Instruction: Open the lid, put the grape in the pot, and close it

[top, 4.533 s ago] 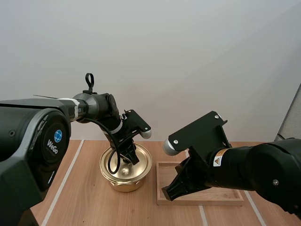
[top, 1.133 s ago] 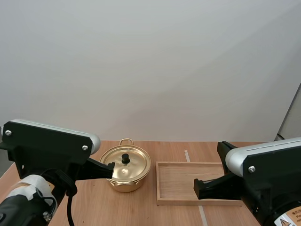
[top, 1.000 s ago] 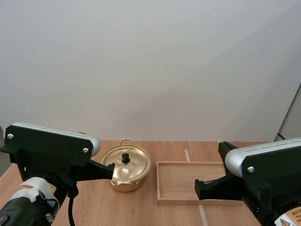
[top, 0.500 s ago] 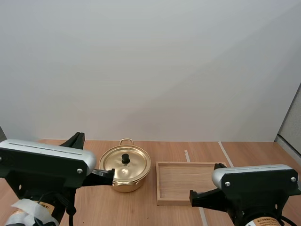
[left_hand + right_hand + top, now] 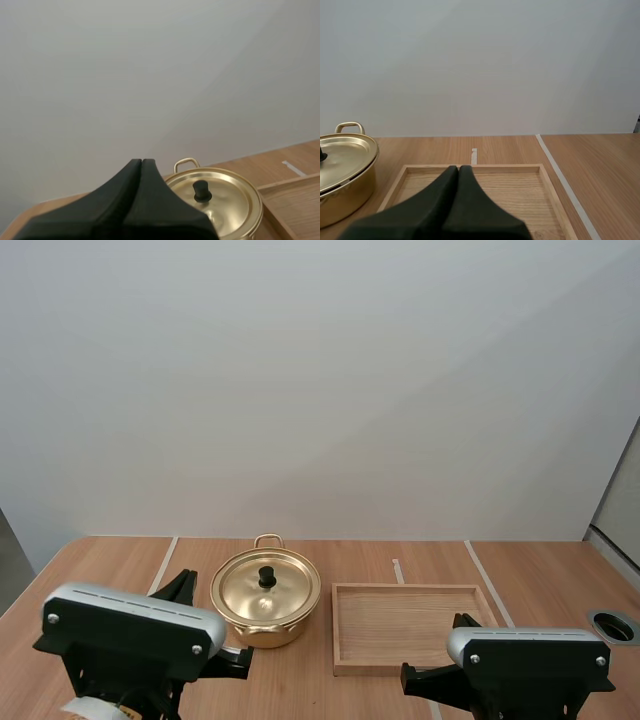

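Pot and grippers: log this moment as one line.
lid: on pot | left gripper: shut, facing pot | right gripper: shut, facing wooden tray

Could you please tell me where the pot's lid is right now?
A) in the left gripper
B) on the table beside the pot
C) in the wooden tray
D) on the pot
D: the lid sits on the gold pot, black knob up, while the left gripper, shut on nothing, is apart from it.

gold pot [image 5: 266, 598] upright on table, lid [image 5: 265, 585] on, black knob.
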